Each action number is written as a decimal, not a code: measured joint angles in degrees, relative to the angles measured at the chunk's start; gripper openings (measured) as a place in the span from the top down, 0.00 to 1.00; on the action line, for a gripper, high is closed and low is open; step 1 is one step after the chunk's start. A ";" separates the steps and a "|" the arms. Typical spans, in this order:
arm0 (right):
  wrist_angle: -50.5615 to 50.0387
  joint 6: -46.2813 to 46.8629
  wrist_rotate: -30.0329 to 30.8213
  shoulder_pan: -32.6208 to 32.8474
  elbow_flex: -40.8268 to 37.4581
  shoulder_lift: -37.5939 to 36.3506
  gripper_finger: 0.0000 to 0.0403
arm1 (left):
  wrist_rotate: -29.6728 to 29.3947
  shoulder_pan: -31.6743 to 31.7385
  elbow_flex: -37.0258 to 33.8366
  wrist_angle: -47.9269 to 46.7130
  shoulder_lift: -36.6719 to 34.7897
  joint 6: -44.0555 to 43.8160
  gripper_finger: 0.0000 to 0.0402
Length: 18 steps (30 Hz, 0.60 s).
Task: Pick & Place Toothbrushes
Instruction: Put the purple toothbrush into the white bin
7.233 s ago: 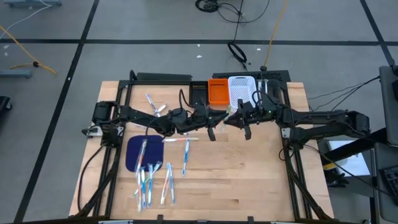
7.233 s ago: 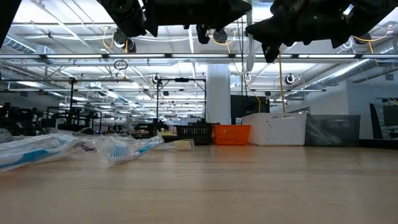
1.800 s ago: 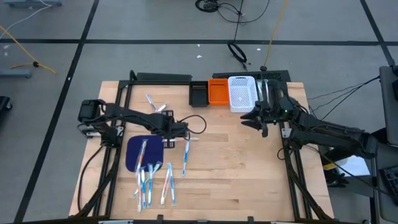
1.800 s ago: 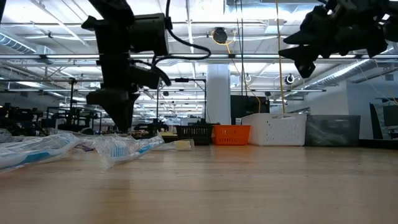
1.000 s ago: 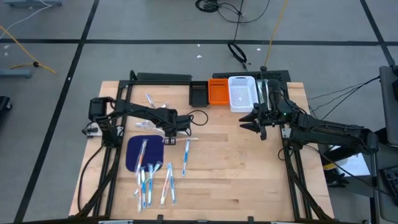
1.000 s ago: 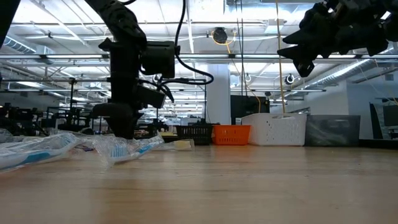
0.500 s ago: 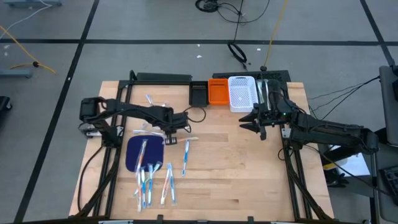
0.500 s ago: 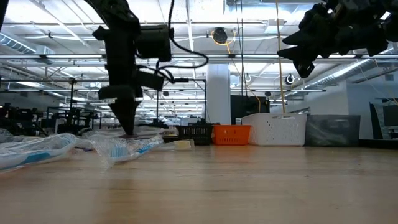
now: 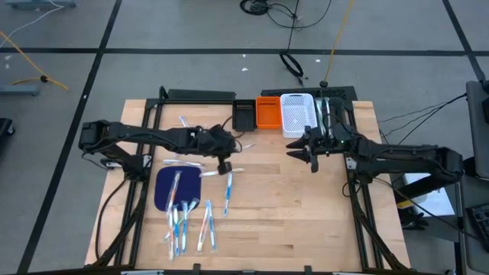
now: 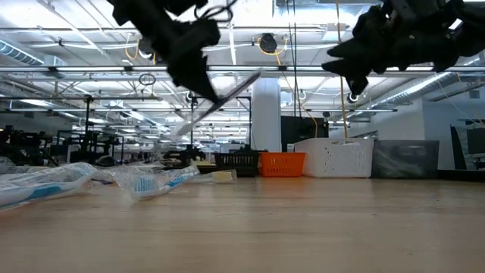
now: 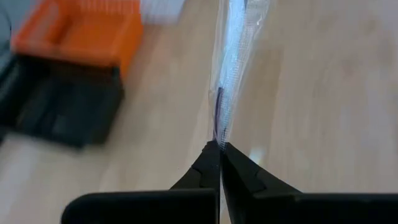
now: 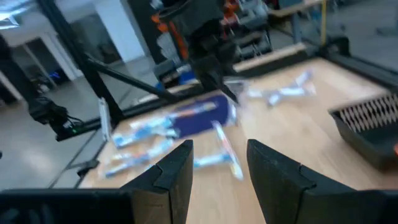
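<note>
My left gripper (image 9: pixel 224 162) hangs over the middle of the table, shut on a toothbrush in a clear wrapper (image 10: pixel 227 92) that slants through the air. My right gripper (image 9: pixel 309 156) stands open above the table near the white bin (image 9: pixel 296 114), nothing between its fingers (image 12: pixel 217 177). Several more toothbrushes lie on the dark blue mat (image 9: pixel 164 191) and toward the near edge (image 9: pixel 205 229); a few lie at the far left (image 9: pixel 191 128). My left gripper pinches the toothbrush's clear wrapper (image 11: pixel 219 134) between its two shut fingertips. The toothbrush runs on ahead of the fingers. It hangs clear of the table, tilted, with its left end lower (image 10: pixel 178 129).
A black bin (image 9: pixel 245 116), an orange bin (image 9: pixel 268 113) and the white bin stand side by side at the far edge. Another toothbrush (image 9: pixel 228 191) lies just right of the mat. Bare wood fills the table's right half.
My left gripper has shut on a toothbrush beside the mat, then risen and gone a little toward the right edge. The toothbrush has come off the table and now hangs tilted. My right gripper has drifted slightly toward the left, still open.
</note>
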 joint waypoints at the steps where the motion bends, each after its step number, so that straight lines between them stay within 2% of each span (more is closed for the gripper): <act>1: 2.06 -0.16 -0.02 0.43 0.00 1.02 0.65 | 0.39 -0.02 0.00 2.61 -0.05 -0.03 1.00; 9: 18.71 -1.08 0.39 2.60 0.00 8.10 0.65 | 2.15 -0.03 0.02 18.44 -0.16 -0.58 1.00; 12: 23.99 -1.76 3.13 3.43 0.00 9.97 0.65 | 2.15 -0.03 0.02 23.06 -0.09 -0.69 1.00; 18: 29.18 -3.83 6.26 3.94 0.02 11.89 0.65 | 2.28 -0.03 0.04 31.43 1.76 -1.26 1.00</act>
